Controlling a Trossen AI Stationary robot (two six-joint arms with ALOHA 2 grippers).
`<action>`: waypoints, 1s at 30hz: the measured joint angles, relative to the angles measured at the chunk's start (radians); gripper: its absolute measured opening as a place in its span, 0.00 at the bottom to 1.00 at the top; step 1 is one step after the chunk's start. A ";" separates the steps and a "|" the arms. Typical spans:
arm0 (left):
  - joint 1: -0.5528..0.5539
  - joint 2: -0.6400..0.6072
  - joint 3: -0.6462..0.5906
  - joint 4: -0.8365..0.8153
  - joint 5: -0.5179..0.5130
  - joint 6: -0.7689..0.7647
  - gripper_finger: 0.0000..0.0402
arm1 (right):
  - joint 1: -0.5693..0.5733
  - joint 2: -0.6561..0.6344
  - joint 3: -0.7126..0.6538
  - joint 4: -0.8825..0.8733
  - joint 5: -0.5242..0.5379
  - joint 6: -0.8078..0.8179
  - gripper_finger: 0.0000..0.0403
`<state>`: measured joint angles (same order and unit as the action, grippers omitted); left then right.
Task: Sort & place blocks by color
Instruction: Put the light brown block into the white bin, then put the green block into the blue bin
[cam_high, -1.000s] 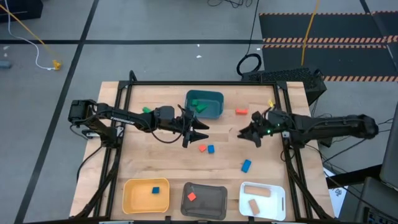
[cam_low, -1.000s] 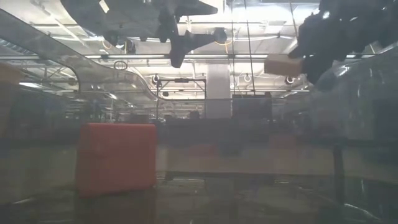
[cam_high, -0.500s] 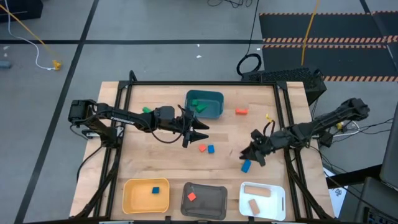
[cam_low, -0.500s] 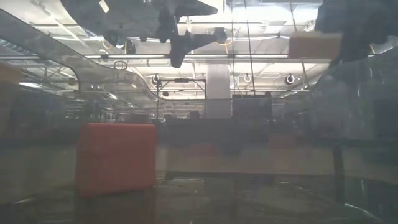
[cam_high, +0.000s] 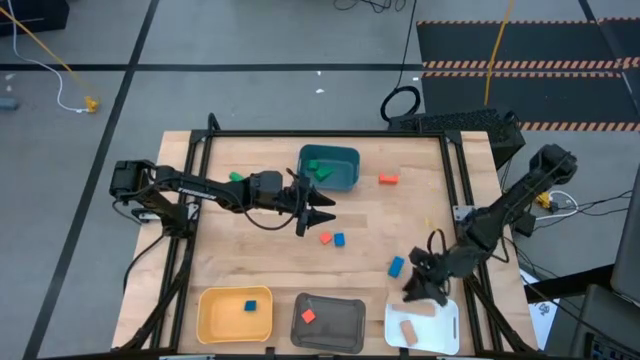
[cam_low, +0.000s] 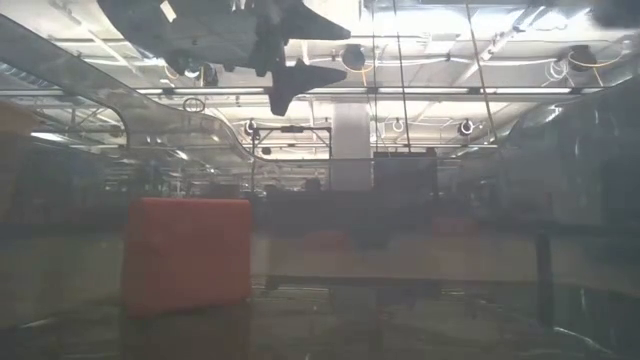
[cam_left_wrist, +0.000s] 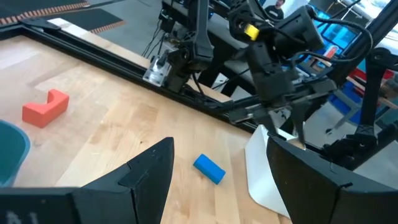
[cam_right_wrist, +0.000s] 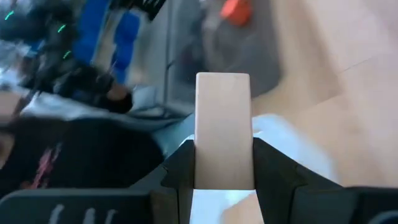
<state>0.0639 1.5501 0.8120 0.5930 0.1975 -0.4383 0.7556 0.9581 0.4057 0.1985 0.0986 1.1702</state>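
My right gripper (cam_high: 416, 291) is shut on a tan block (cam_right_wrist: 222, 124) and hovers over the far edge of the white tray (cam_high: 445, 325), where two more tan blocks (cam_high: 409, 330) lie. My left gripper (cam_high: 322, 210) stands open above the table's middle, with nothing between its fingers (cam_left_wrist: 217, 180). Loose on the table lie a red block (cam_high: 326, 238) beside a blue block (cam_high: 339, 240), a second blue block (cam_high: 397, 266), a red block (cam_high: 388, 180) at the far right and a green block (cam_high: 236, 177) at the far left. My right gripper pinches the tan block between its two fingers, on the two long sides (cam_right_wrist: 198, 155) near the end closest to the wrist. The block runs along the fingers and sticks out past their tips. It is lifted clear, above the white tray (cam_right_wrist: 280, 140).
A teal tray (cam_high: 345, 178) with green blocks stands at the far middle. Along the near edge stand a yellow tray (cam_high: 215, 315) with a blue block and a grey tray (cam_high: 335, 325) with a red block (cam_high: 308, 315). A black frame borders the table.
My right gripper has swung from the table's far right part toward the near edge, carrying the tan block, and has rolled on the way. It now hangs over the white tray. In the low view, gripper and block have left the picture.
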 joint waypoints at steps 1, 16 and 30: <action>0.000 0.000 0.000 0.000 0.000 0.001 0.64 | 0.025 0.003 0.000 0.016 0.000 0.006 0.28; 0.000 0.000 0.000 0.000 -0.021 0.009 0.64 | 0.124 0.029 0.000 -0.115 -0.047 0.183 0.33; 0.000 0.000 0.000 0.000 -0.023 0.016 0.64 | 0.121 0.030 0.000 -0.097 -0.041 0.206 0.46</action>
<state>0.0639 1.5501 0.8120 0.5934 0.1749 -0.4225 0.8764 0.9878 0.4057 0.1013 0.0579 1.3758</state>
